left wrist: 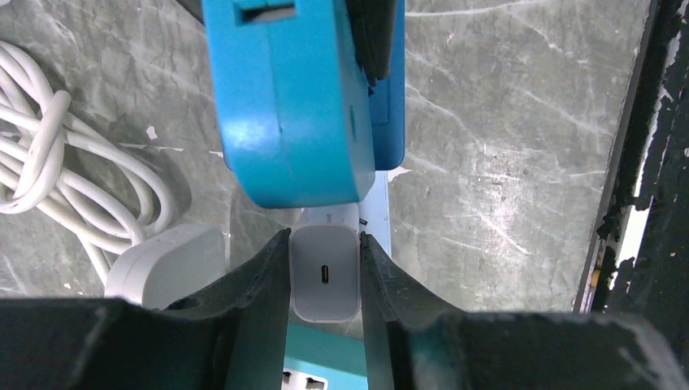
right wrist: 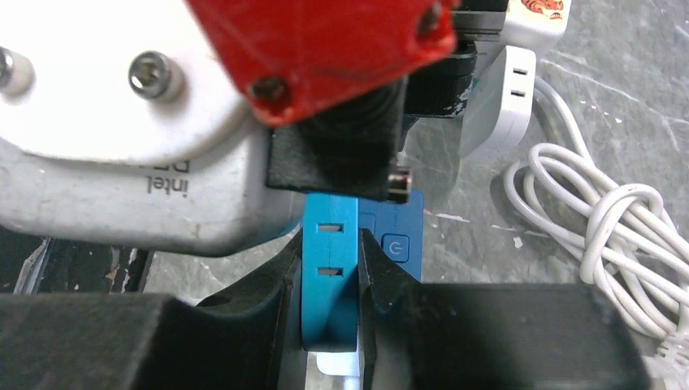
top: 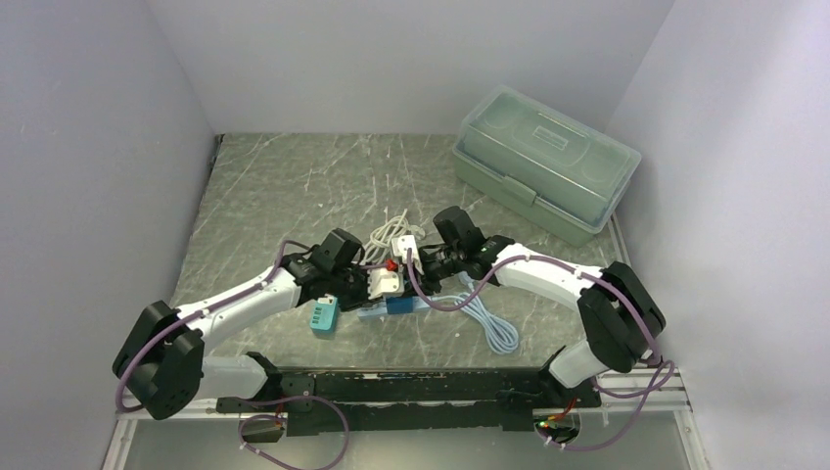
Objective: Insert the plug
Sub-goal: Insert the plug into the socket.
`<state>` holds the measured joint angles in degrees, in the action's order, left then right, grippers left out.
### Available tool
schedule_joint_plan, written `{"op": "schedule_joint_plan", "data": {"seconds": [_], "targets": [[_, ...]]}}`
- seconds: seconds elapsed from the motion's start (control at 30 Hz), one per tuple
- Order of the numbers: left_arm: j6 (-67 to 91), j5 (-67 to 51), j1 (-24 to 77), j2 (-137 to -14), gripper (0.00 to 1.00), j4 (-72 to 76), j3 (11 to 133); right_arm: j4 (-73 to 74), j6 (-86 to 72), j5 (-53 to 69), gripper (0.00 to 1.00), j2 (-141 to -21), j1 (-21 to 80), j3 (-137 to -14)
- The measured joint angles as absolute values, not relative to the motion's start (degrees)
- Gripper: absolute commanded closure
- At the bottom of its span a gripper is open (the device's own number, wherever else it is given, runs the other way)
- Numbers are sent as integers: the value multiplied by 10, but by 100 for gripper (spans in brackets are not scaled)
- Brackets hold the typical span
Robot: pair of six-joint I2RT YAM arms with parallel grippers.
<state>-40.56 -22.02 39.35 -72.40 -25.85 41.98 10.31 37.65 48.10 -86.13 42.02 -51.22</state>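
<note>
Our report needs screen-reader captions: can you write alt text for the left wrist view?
The left tool clamps a white charger, its small port facing the camera, with a blue socket block filling the frame above it. A coiled white cable lies at left on the grey marbled table.

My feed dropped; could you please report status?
Left gripper shut on white charger. Right gripper shut on blue socket block. Charger at block's end; no obstruction seen.

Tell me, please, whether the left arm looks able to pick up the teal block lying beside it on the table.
Probably not yet. The teal block lies free and close by, but the left fingers are shut on the white charger, so that would have to go first.
</note>
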Motion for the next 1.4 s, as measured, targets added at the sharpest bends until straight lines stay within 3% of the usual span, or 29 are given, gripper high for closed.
{"op": "schedule_joint_plan", "data": {"seconds": [1.3, 1.37, 1.4], "targets": [[-412, -195, 384, -686, 97, -253, 391, 23, 330, 509, 100, -907, 430, -509], [-412, -193, 384, -684, 87, -253, 390, 23, 329, 510, 100, -912, 432, -513], [-412, -192, 384, -683, 75, -254, 390, 24, 329, 510, 100, -915, 433, -515]]}}
